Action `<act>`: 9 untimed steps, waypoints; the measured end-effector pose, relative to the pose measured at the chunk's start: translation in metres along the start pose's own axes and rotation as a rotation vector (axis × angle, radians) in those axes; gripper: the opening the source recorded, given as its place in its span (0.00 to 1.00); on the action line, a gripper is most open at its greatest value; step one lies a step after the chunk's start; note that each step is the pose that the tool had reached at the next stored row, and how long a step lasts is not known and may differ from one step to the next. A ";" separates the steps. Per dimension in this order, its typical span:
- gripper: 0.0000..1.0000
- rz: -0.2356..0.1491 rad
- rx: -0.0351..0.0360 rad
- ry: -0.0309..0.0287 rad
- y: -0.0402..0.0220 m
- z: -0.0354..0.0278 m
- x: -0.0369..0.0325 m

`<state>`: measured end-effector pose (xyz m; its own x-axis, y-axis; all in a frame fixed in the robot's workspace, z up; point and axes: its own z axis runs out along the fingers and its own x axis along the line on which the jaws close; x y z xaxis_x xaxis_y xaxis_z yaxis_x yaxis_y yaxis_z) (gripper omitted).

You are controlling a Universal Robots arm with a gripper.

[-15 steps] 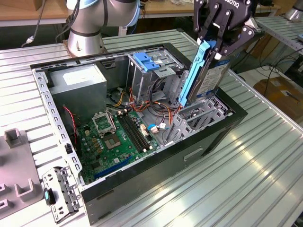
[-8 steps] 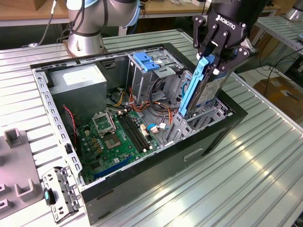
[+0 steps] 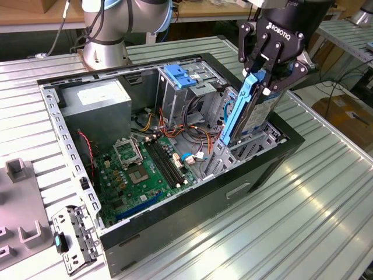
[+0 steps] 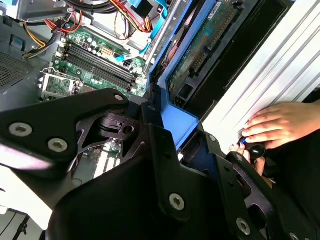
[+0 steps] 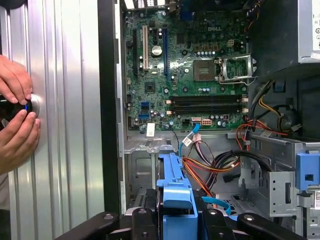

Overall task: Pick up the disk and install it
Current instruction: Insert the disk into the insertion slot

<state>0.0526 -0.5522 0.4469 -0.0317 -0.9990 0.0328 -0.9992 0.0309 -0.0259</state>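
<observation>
Gripper (image 3: 265, 79) fingers pinch the disk (image 3: 255, 119) by its upper end. The disk is tilted, its lower end at the drive bay of the open case (image 3: 233, 195), on the exterior view's right.

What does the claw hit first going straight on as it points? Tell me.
Going straight down, the claw, shut on the disk, would probably push the disk's lower end into the metal drive bay below first; depth is unclear.
</observation>
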 end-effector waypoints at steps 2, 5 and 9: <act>0.37 0.000 0.0000 0.0000 0.0000 0.0006 0.0000; 0.37 0.000 0.0000 0.0001 0.0001 0.0008 0.0000; 0.37 0.000 0.0001 -0.0003 0.0011 0.0010 -0.0003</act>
<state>0.0515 -0.5519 0.4459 -0.0317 -0.9990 0.0325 -0.9992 0.0309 -0.0260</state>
